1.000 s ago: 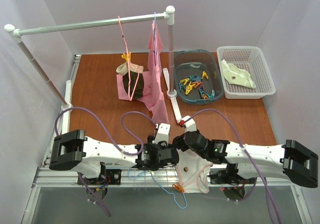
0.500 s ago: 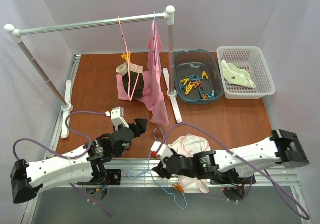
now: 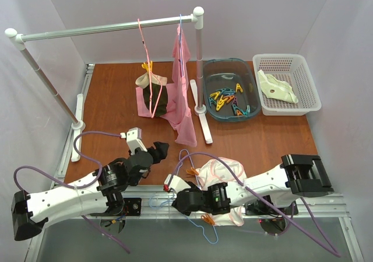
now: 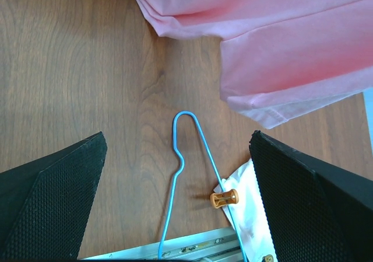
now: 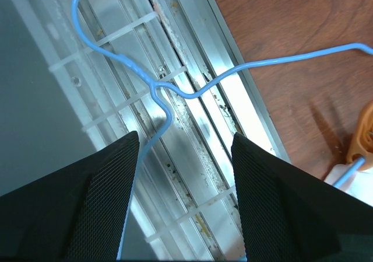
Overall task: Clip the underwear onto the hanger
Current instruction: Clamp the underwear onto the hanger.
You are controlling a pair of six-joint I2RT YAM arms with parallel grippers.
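Right claw (image 5: 185, 135) open above the metal rail (image 5: 198, 122) at the edge of the bench (image 5: 280, 40). Thin light-blue wire hanger (image 5: 157, 87) between its parted fingers, not clamped. To that claw's right, pale pinkish-white underwear with pink edging (image 3: 224, 168), with an orange clip (image 4: 225, 198) at its edge. Left claw (image 4: 178, 133) spread wide and empty, hanger shoulder ahead between its fingers. Beyond the shoulder, hanging pink cloth (image 4: 280, 52).

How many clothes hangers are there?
3. A pink hanger and a blue hanger carrying pink cloth hang on the rail; the light-blue hanger lies at the table's near edge. Others may be hidden.
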